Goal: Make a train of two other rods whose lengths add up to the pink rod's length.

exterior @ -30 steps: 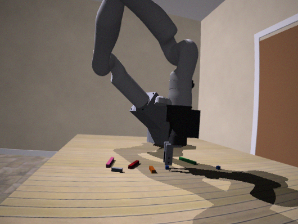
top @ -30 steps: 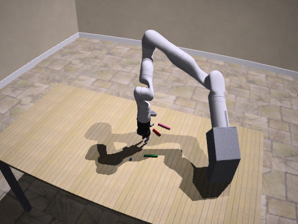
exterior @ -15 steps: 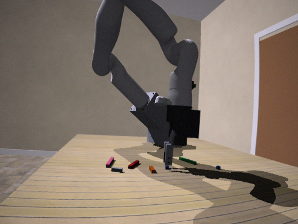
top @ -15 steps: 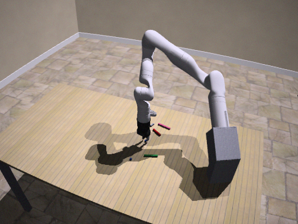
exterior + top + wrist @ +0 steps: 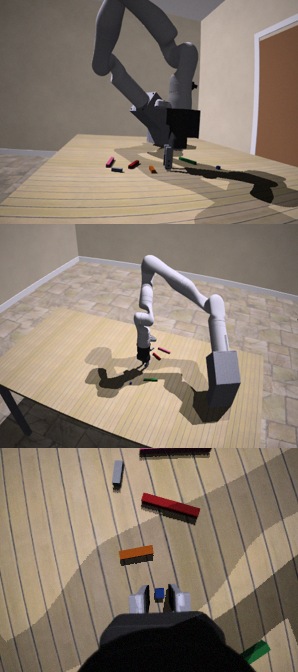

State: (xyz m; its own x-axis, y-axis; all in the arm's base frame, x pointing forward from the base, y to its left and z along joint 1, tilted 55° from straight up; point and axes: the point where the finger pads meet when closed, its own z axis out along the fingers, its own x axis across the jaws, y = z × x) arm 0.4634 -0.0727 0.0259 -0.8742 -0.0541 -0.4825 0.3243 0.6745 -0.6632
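My gripper (image 5: 144,362) (image 5: 168,165) (image 5: 158,593) points straight down with its fingertips at the table. Its fingers stand part open on either side of a small blue rod (image 5: 145,363) (image 5: 159,593), with a gap showing on both sides of it. Just ahead lies the orange rod (image 5: 152,169) (image 5: 136,552), then the red rod (image 5: 156,356) (image 5: 133,164) (image 5: 170,504), the grey rod (image 5: 117,169) (image 5: 117,471) and the pink rod (image 5: 163,350) (image 5: 109,162) (image 5: 175,450). The green rod (image 5: 150,379) (image 5: 187,160) (image 5: 256,650) lies behind the gripper. A second small blue rod (image 5: 130,382) (image 5: 218,167) lies apart beyond the green rod.
All rods lie flat on the wooden table (image 5: 56,350). The arm's grey base block (image 5: 223,376) stands at the table's right side. The arm's shadow falls near the green rod and the second blue rod.
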